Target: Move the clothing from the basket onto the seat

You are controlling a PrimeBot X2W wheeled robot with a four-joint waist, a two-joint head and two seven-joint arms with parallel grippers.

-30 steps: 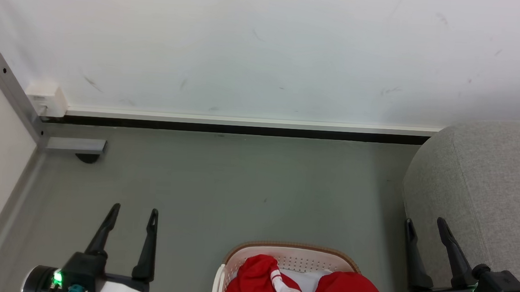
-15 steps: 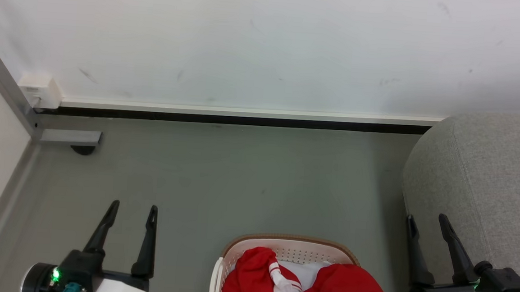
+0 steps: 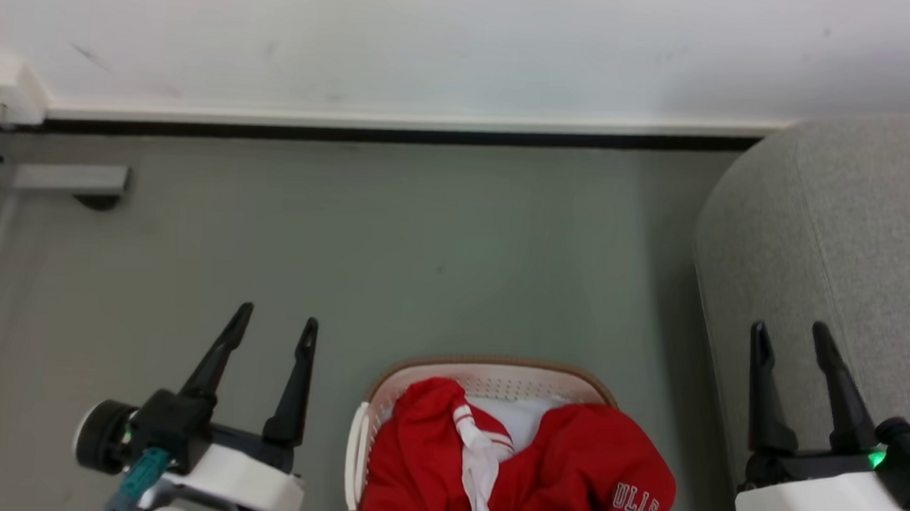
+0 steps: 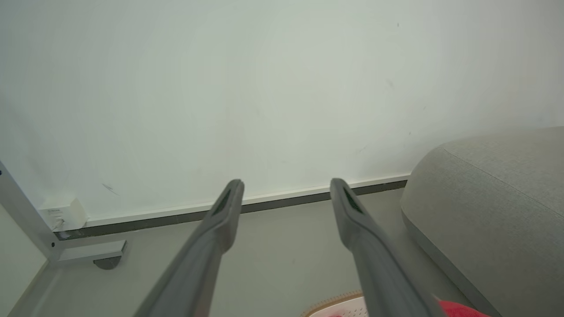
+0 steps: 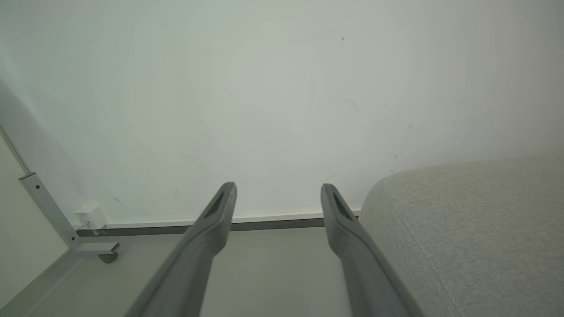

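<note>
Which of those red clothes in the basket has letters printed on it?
The red garment on the right side of the basket, nearest the sofa, bears white block lettering. The other red garment, on the left, shows striped trim instead.

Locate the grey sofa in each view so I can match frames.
Head view: sofa along the right edge.
Left wrist view: sofa at lower right.
Right wrist view: sofa at lower right.
Shared landmark: white wall box above the skirting, far left in all three.
</note>
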